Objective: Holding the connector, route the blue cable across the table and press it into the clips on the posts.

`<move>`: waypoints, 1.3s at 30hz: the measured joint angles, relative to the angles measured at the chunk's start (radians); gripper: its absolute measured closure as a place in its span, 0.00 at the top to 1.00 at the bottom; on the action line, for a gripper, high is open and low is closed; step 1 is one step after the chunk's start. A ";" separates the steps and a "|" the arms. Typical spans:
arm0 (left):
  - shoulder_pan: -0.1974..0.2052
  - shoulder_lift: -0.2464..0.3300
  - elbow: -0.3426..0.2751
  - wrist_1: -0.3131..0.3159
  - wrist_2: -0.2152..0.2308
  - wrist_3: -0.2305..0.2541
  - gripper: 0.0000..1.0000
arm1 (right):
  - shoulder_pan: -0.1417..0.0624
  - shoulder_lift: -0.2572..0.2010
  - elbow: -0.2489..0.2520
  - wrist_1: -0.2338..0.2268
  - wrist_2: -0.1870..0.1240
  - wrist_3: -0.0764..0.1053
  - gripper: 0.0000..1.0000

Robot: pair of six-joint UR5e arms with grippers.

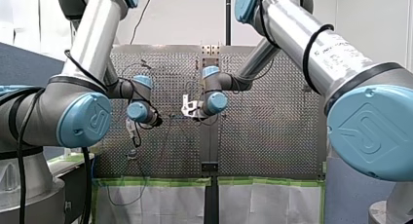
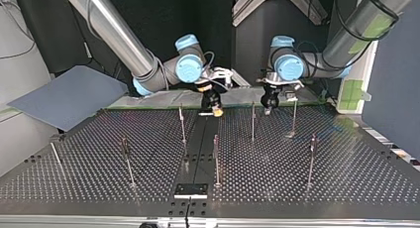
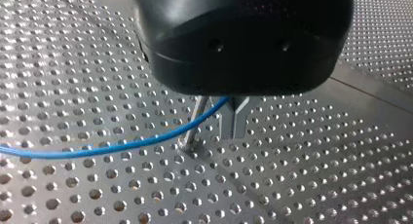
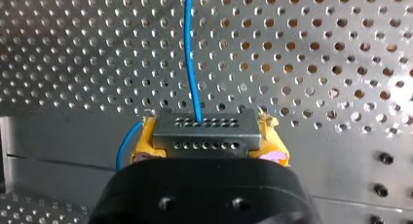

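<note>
Our right gripper [image 2: 216, 109] clamps the connector [image 4: 204, 132], with the blue cable [image 4: 191, 53] trailing from it. Right of the connector in the top view, our left gripper [image 2: 269, 108] meets the cable — we cannot tell whether it grips. Routing looks barely begun; next, lead the cable to the post [image 2: 252, 124] nearby.

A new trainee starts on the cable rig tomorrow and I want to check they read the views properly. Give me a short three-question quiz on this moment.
1. True or false: my left gripper holds the connector.
2. Which colour are the pads of my right gripper? A yellow, B beige, C black.
3. Fill in: in the right wrist view the blue cable leaves the connector and runs ___ of the gripper, over the perforated table.

Key: 1 false, my right gripper holds it. 2 A. 3 ahead.
</note>
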 joint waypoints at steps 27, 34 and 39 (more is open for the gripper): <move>0.027 -0.010 0.087 -0.051 0.001 -0.015 1.00 | -0.078 0.000 -0.017 0.009 -0.002 0.003 0.00; 0.021 -0.006 0.087 -0.084 0.000 0.012 1.00 | -0.076 0.000 -0.017 0.019 -0.002 0.002 0.00; 0.009 0.013 0.086 -0.124 -0.010 0.042 1.00 | -0.072 0.000 -0.017 0.032 -0.002 0.000 0.00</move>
